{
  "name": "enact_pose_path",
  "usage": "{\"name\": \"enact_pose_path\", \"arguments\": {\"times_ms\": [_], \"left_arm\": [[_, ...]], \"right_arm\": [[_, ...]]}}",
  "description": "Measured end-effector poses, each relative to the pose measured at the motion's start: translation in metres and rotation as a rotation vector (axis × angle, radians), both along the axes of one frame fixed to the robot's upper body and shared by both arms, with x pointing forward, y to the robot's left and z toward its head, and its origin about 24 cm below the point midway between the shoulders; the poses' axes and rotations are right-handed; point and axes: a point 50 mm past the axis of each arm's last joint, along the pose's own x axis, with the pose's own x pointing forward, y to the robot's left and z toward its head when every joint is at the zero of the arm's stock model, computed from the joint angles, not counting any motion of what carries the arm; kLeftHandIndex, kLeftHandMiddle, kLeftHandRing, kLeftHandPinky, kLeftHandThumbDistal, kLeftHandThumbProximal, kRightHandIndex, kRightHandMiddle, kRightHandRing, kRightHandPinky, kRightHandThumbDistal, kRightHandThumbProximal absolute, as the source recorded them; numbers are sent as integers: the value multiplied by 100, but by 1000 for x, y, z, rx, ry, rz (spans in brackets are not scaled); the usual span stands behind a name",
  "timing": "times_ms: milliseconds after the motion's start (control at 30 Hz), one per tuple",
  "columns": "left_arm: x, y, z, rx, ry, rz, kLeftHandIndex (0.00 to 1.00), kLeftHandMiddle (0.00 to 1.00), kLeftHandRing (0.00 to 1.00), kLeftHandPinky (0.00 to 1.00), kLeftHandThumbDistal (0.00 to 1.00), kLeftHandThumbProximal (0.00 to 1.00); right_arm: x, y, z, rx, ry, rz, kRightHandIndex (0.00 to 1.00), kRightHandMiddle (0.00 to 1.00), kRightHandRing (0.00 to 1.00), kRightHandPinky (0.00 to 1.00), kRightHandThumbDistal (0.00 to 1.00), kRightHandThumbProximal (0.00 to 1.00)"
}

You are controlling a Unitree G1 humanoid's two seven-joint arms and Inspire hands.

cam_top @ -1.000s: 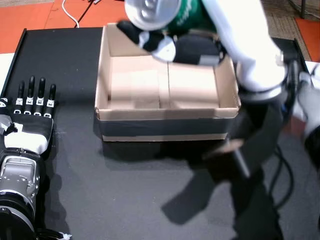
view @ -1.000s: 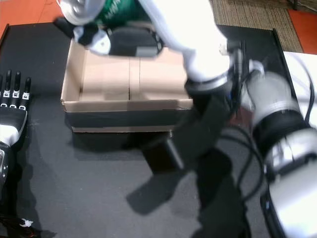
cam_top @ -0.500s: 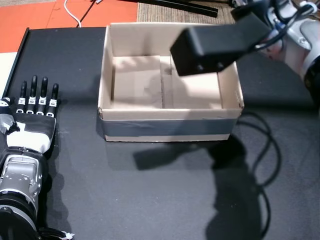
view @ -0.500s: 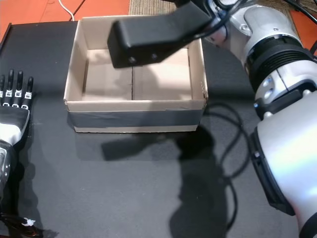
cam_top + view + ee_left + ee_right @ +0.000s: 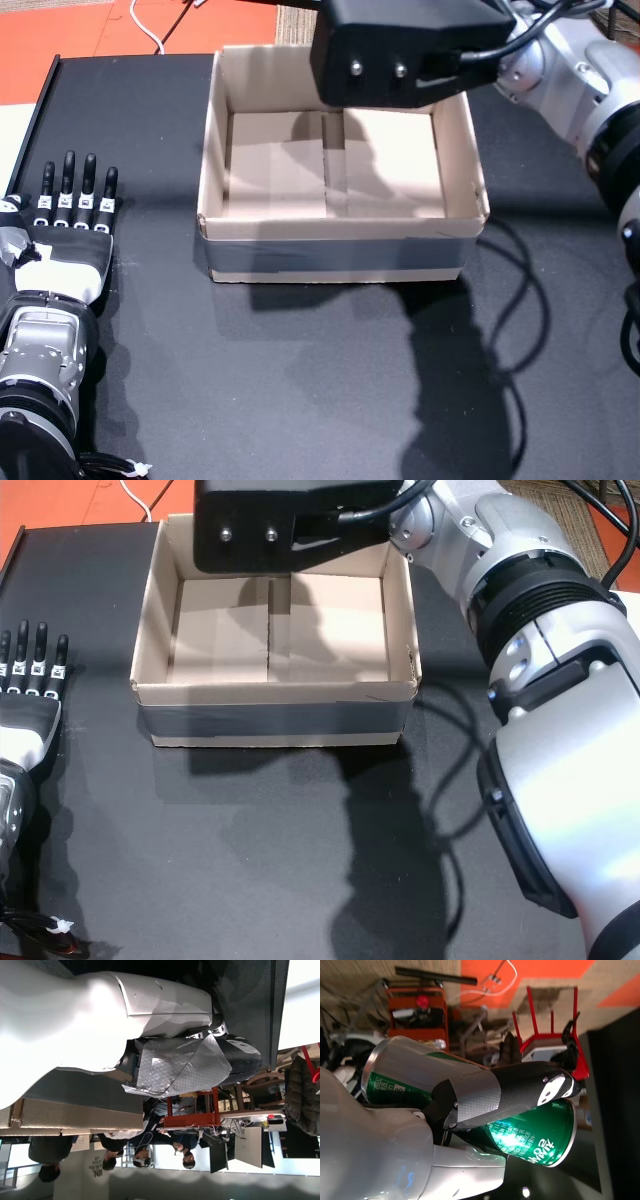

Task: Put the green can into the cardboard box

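The green can (image 5: 532, 1135) shows only in the right wrist view, lying on its side in my right hand (image 5: 485, 1097), whose black thumb is clamped across it. In both head views that hand and the can are out of sight. Only the black camera block on the right wrist (image 5: 400, 50) (image 5: 285, 520) hangs over the far wall of the cardboard box (image 5: 340, 228) (image 5: 270, 692). The box stands open, with nothing inside. My left hand (image 5: 65, 240) (image 5: 25, 705) (image 5: 150, 1035) lies flat on the table at the left, fingers straight and apart, holding nothing.
The box sits on a black table (image 5: 300, 380). The shadow of the arm's cable (image 5: 520, 290) loops over the table right of the box. Orange floor and a white cord (image 5: 140, 25) lie beyond the far edge. People stand in the background of the left wrist view.
A second ago the right hand with the can was visible above the box's far wall. The arm has since swung, taking hand and can out of the head views. The left hand has stayed still.
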Motion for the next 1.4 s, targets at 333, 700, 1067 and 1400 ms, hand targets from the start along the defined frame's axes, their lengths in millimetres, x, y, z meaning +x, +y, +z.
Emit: {"name": "enact_pose_path", "arguments": {"times_ms": [333, 700, 1067, 1400], "left_arm": [[0, -2, 0, -2, -1, 5, 67, 63, 72, 83, 0, 100], [0, -2, 0, -2, -4, 4, 68, 64, 71, 84, 0, 99], [0, -2, 0, -4, -5, 5, 69, 65, 73, 85, 0, 100], [0, -3, 0, -10, -5, 8, 66, 62, 69, 82, 0, 100]], "right_arm": [[9, 1, -29, -166, 517, -118, 29, 30, 33, 37, 26, 57], [8, 2, -37, -277, 616, -159, 18, 23, 29, 38, 25, 58], [8, 5, -38, -256, 619, -145, 9, 14, 20, 26, 16, 55], [6, 4, -46, -223, 637, -116, 30, 32, 44, 58, 72, 84]]}}
